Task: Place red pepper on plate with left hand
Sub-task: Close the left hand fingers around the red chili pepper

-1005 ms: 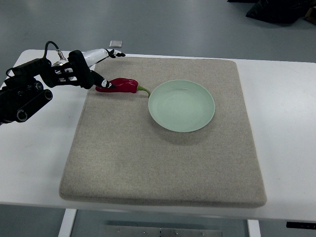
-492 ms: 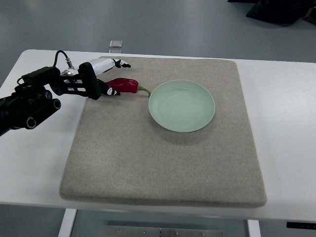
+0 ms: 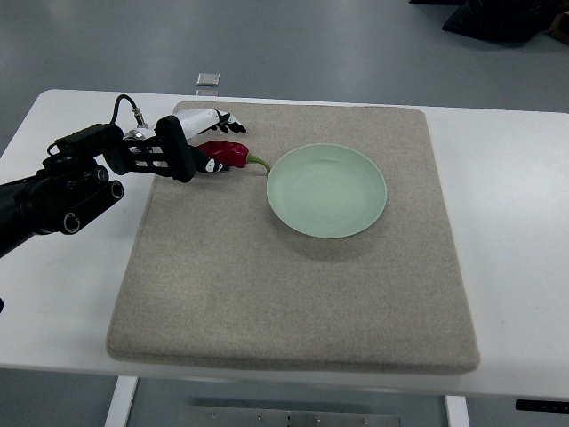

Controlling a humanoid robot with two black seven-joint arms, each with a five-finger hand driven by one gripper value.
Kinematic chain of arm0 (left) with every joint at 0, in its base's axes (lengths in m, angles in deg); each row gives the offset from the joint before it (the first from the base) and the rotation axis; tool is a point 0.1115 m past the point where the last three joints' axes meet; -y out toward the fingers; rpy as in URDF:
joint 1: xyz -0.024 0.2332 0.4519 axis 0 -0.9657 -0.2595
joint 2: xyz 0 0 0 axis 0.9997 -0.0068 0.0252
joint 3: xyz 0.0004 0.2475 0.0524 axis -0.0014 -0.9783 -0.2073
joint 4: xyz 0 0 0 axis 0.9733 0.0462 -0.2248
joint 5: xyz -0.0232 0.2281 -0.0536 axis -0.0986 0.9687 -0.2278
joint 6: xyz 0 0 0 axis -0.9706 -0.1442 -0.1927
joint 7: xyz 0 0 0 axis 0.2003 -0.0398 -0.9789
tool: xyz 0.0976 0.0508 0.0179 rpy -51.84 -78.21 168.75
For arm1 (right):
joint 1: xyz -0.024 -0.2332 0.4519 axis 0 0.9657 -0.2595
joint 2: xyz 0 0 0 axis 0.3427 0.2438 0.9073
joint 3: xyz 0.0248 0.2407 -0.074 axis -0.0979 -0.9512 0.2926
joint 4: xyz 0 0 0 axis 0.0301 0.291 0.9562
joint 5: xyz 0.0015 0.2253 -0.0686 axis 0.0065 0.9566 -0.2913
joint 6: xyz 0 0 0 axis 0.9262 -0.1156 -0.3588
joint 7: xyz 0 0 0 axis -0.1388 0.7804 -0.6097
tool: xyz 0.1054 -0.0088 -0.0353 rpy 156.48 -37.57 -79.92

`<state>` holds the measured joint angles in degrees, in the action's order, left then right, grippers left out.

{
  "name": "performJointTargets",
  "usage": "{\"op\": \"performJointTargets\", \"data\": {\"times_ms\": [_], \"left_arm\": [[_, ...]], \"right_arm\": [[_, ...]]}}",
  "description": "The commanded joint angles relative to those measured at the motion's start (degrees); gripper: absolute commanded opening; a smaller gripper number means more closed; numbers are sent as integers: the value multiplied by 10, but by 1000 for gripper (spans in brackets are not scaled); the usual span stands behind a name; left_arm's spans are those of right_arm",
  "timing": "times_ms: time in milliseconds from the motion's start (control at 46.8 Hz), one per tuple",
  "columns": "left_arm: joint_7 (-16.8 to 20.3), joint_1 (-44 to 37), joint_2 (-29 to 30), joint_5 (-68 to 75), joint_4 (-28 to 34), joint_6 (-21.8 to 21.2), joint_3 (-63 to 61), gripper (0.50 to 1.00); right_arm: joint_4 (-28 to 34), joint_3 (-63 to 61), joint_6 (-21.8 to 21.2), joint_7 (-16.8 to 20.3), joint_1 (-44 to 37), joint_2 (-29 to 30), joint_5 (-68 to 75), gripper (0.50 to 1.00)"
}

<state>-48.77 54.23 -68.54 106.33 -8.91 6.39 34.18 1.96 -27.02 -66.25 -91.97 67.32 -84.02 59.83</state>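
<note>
While the left hand (image 3: 209,142) sits over the red pepper (image 3: 228,153) with its fingers (image 3: 233,128) spread around the fat end, not visibly clamped, it should close firmly before lifting toward the plate (image 3: 327,190) just right of it; compared with a second ago, the hand has advanced rightward, covering more pepper

The left hand (image 3: 206,142) covers the left end of the red pepper (image 3: 228,153), so whether its fingers actually close on it cannot be told. The left arm is cut off at the picture's left edge. The bench (image 3: 516,231) top ends above the bottom edge.
</note>
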Motion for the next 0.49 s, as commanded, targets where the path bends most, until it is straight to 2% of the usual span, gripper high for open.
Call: {"op": "performJointTargets", "data": {"times_ms": [0, 257, 471], "left_arm": [[0, 1, 0, 0, 0, 0, 0, 776], [0, 0, 0, 0, 9, 0, 0, 776], [0, -1, 0, -1, 12, 0, 0, 726]], "right_arm": [[0, 0, 0, 0, 0, 0, 0, 932], [0, 0, 0, 0, 0, 0, 0, 932], [0, 0, 1, 0, 0, 0, 0, 932]]}}
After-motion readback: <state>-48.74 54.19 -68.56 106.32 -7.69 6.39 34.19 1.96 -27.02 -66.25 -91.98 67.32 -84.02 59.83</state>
